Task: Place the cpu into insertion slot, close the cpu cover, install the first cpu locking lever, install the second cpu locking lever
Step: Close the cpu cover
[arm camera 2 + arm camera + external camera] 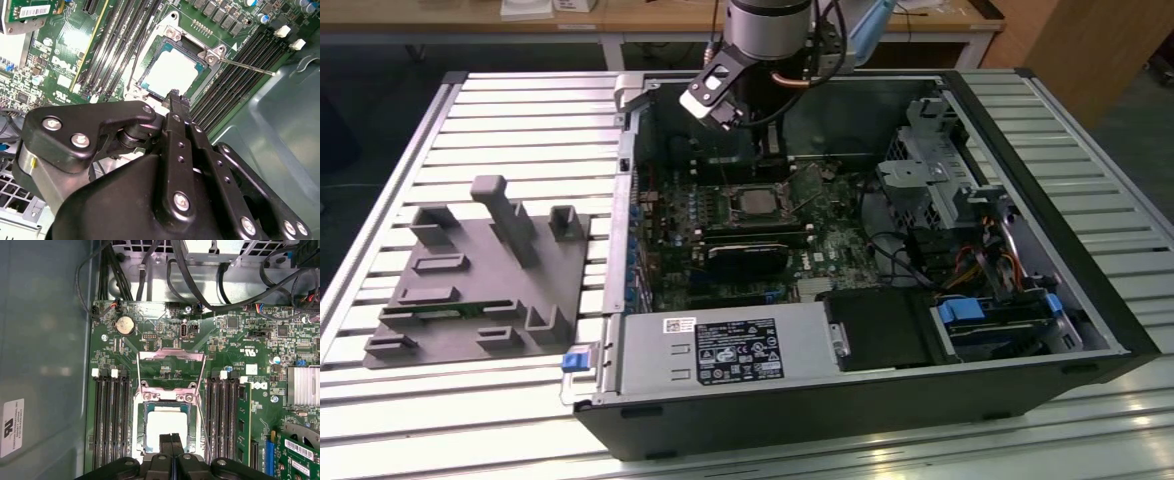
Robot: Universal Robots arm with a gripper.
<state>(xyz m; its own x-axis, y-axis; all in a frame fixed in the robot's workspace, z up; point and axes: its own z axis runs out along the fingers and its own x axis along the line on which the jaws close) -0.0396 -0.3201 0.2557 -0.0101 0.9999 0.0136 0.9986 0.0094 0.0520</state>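
Gripper (171,439) fingers pressed together, holding nothing, tips just over the near edge of the cpu (167,421). The cpu sits in the insertion slot (146,412). The cpu cover (170,356) is flipped open beyond it. Memory slots (107,425) flank both sides, with the case wall (45,340) beside the board.

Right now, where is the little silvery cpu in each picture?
Exterior view: cpu in the middle of the green board.
Second wrist view: cpu just past the tip of the tool.
First wrist view: cpu right at the tool tip.
Shared landmark: the green board.
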